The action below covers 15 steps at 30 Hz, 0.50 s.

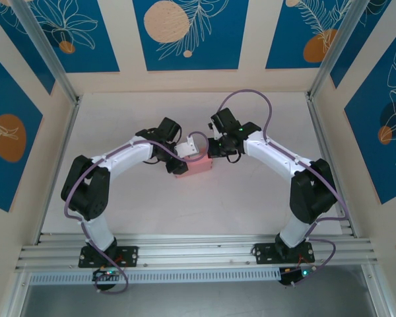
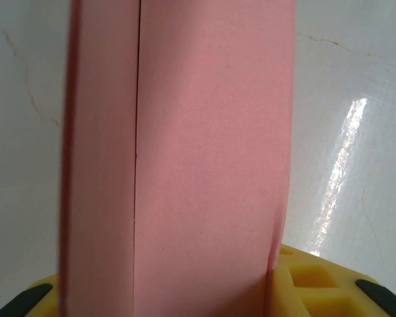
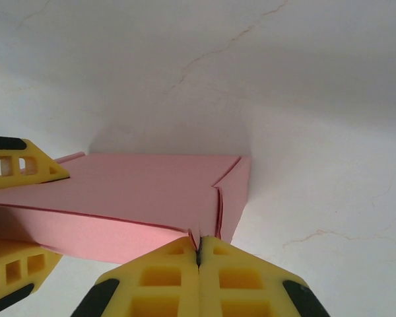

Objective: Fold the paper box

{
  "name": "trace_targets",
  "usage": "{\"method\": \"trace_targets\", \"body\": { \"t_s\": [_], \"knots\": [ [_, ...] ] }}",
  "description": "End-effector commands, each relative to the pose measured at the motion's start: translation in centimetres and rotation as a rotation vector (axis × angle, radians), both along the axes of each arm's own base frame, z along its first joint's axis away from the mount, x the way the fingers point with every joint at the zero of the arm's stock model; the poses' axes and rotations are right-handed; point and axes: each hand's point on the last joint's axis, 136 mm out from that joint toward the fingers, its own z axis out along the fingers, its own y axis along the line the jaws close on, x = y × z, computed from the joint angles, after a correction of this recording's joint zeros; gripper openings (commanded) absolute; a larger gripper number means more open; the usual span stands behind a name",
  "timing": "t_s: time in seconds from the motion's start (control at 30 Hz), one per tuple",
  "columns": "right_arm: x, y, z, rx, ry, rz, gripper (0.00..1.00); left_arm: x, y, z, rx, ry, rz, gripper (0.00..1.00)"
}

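Paper box (image 1: 195, 166) of salmon-pink card sits near the middle of the white table (image 1: 119, 198), between the tips of the two arms; from above it looks like a small closed rectangular block.

Left gripper (image 1: 177, 160) meets the box from the left; in the left wrist view the paper box (image 2: 204, 165) stands as a tall pink panel with one straight seam running down it, set between the yellow fingers (image 2: 317, 281) of the left gripper (image 2: 175, 287); the card touches the right-hand finger, so the box is clamped across its width.

Right gripper (image 1: 214, 153) meets the box from the right; in the right wrist view the paper box (image 3: 138, 191) lies flat and low on the pale, veined table (image 3: 317, 99), with a side flap folded down at its near corner; the right gripper (image 3: 198, 254) has its yellow pads pressed together, with a thin edge of pink card caught in the seam between them. At the left edge of that view the left gripper's fingers (image 3: 20, 165) sit one above and one below the box.
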Motion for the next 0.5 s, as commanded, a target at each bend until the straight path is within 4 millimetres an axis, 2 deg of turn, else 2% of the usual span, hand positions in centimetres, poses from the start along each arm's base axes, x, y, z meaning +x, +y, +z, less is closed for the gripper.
{"method": "trace_targets", "body": {
  "t_s": [0.0, 0.13, 0.23, 0.37, 0.47],
  "knots": [
    [-2.4, -2.3, -4.3, -0.154, 0.113, -0.005, 0.01, -1.1, 1.4, -3.0, 0.091, 0.078, 0.005, 0.37],
    [-2.5, -2.8, -4.7, -0.188, 0.103, -0.014, 0.01, -1.0, 1.4, -2.9, 0.091, 0.072, 0.001, 0.37],
    [-2.4, -2.4, -4.2, -0.175, 0.087, -0.013, 0.01, -0.8, 1.2, -2.6, 0.079, 0.066, 0.002, 0.39],
    [-2.3, -1.9, -3.2, -0.171, 0.060, -0.012, 0.01, -0.7, 0.4, -1.3, 0.017, 0.044, 0.003, 0.58],
    [-2.2, -2.0, -3.0, -0.185, 0.054, -0.011, 0.01, -0.4, -0.1, 0.4, -0.041, -0.004, 0.016, 0.66]
  ]
}}
